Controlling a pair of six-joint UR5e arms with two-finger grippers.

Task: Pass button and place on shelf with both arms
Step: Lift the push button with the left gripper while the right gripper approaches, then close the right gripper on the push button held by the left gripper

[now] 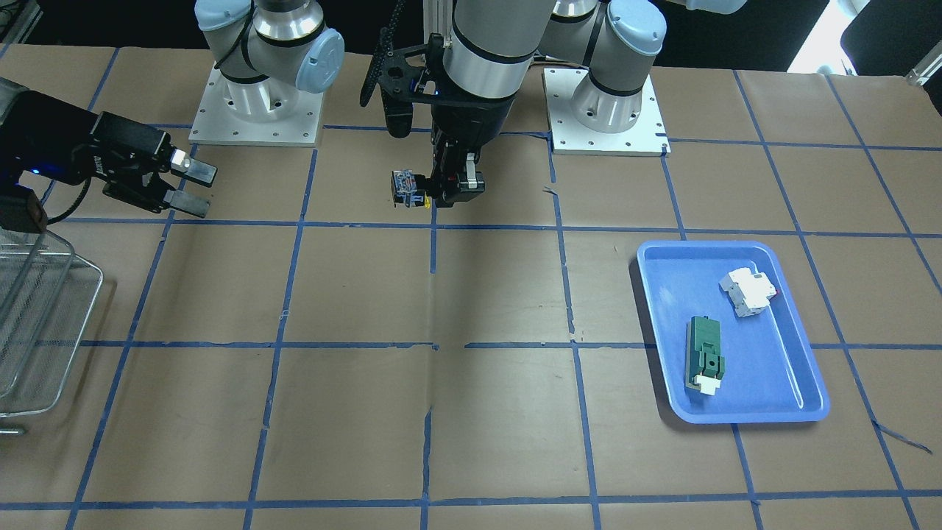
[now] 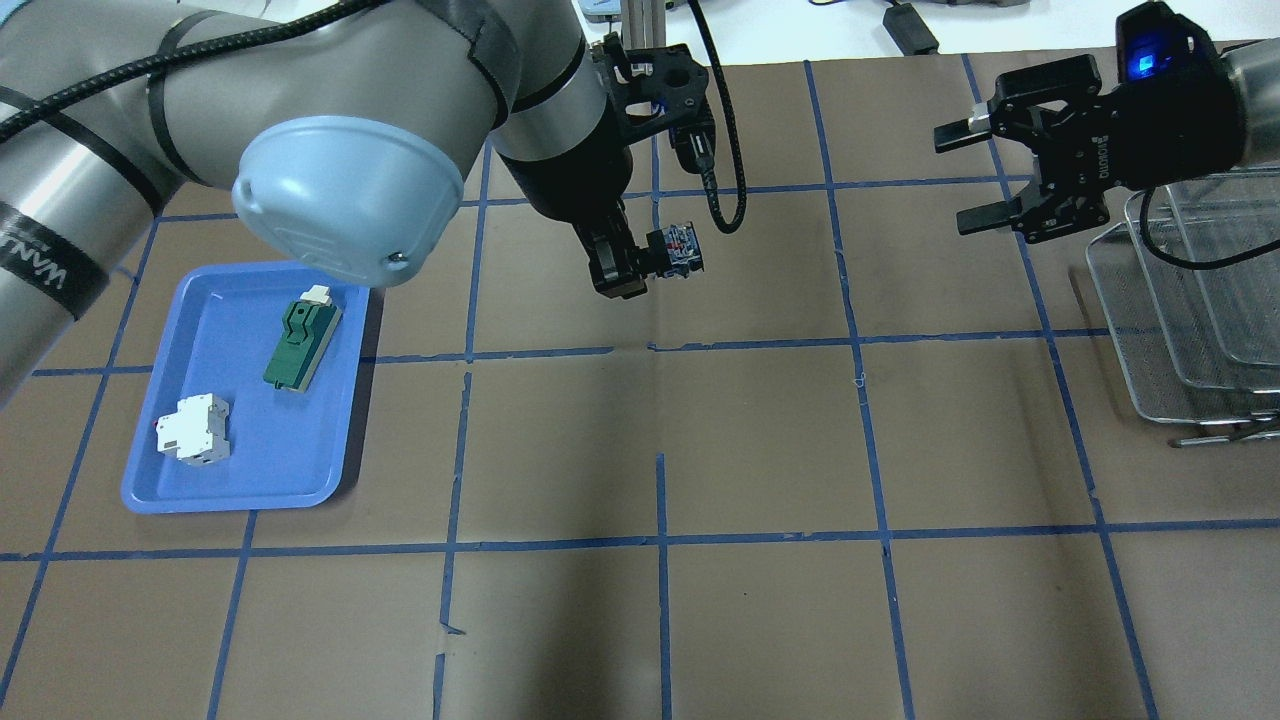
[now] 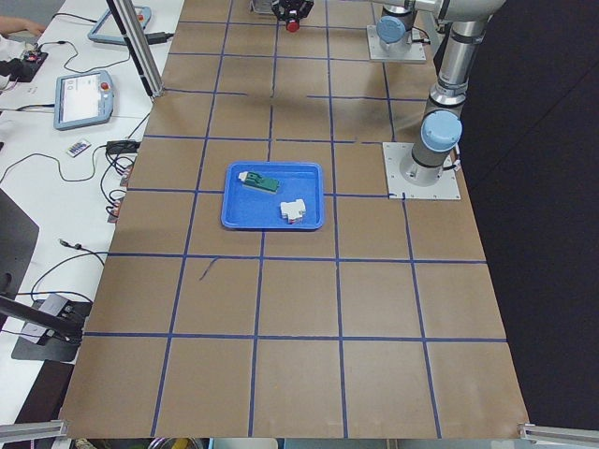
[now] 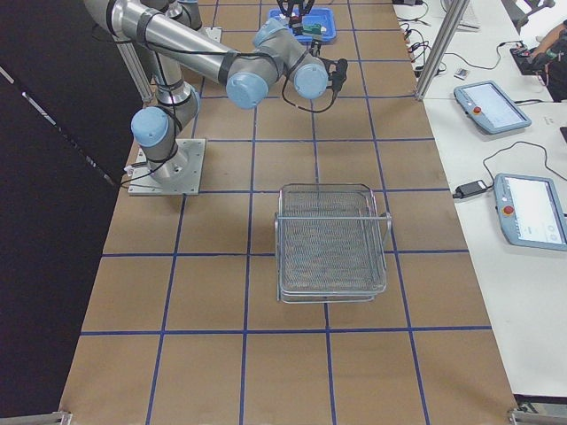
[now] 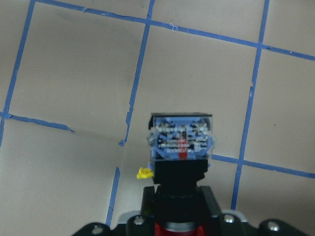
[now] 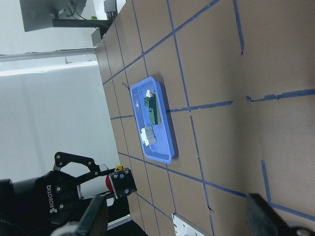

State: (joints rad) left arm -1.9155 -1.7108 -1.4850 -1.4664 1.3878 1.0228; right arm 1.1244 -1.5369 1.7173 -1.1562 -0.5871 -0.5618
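Observation:
My left gripper (image 2: 638, 262) is shut on the button (image 2: 676, 249) and holds it above the table near the middle back. The button's whitish-blue contact block points away from the fingers, toward the robot's right. In the left wrist view the button (image 5: 181, 142) fills the centre, with its red ring down at the gripper (image 5: 179, 219). My right gripper (image 2: 968, 176) is open and empty, in the air beside the wire-mesh shelf (image 2: 1180, 330), well apart from the button. The front-facing view shows the button (image 1: 406, 188), left gripper (image 1: 444, 191), right gripper (image 1: 193, 187) and shelf (image 1: 44, 324).
A blue tray (image 2: 270, 440) on the robot's left holds a white breaker block (image 2: 193, 430) and a green module (image 2: 302, 335). Both also show in the front-facing view, the tray (image 1: 765, 368) low on its right. Brown paper with blue tape lines covers the table.

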